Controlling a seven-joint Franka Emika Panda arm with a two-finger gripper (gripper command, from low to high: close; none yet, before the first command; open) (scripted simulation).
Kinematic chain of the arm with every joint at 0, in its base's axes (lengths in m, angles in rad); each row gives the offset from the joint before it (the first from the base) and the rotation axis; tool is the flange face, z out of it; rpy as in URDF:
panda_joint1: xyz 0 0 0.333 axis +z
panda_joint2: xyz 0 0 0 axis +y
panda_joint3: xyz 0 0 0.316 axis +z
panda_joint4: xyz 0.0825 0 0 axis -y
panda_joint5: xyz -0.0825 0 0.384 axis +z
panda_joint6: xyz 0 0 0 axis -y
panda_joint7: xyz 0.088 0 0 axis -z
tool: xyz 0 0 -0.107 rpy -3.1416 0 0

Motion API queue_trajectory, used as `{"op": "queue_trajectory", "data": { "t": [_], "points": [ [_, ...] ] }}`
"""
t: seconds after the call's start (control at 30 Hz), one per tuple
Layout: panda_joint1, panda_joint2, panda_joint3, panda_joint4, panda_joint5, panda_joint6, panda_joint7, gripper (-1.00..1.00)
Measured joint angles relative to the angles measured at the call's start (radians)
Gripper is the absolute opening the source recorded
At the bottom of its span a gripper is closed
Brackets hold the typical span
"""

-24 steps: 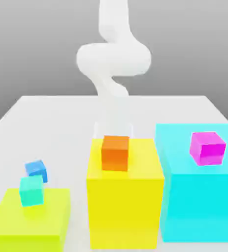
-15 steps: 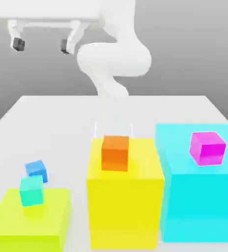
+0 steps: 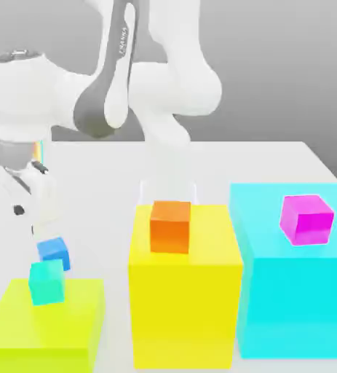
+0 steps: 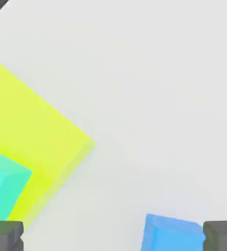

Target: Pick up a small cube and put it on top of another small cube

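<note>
The blue cube and the teal cube beside it look smooth, matt and plain. The lime block under the teal cube is equally flat-finished. The table is matt white.

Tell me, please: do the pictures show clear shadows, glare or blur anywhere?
Exterior view: flat, even light, no glare; the arm looks soft against the grey background, and the blue cube casts no clear shadow. Hand view: the table is plain white without shadow, and the lime block has a slightly soft edge.
</note>
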Motion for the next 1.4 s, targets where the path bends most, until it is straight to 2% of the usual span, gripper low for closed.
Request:
{"op": "queue_trajectory", "data": {
  "t": [0.07,0.13,0.23,0.3,0.33,0.57,0.7,0.83,1.27,1.4],
  "points": [
    [-0.011,0.06,-0.019,-0.025,0.059,0.047,-0.03,0.0],
    [-0.024,0.13,0.009,-0.022,0.148,0.103,-0.088,0.0],
    [-0.102,0.239,0.122,-0.004,0.272,0.189,-0.176,0.0],
    [-0.176,0.311,0.204,0.009,0.311,0.249,-0.208,0.0],
    [-0.199,0.333,0.228,0.012,0.319,0.268,-0.215,-1.0],
    [-0.202,0.332,0.231,0.012,0.315,0.267,-0.211,-1.0],
    [-0.155,0.209,0.155,-0.01,0.2,0.168,-0.124,-1.0],
    [-0.182,0.073,0.153,-0.028,0.095,0.05,-0.044,-1.0],
    [-0.027,-0.039,0.325,0.307,0.117,-0.397,0.276,-1.0],
    [-0.017,0.067,0.335,0.3,0.109,-0.283,0.303,-1.0]
  ]
}}
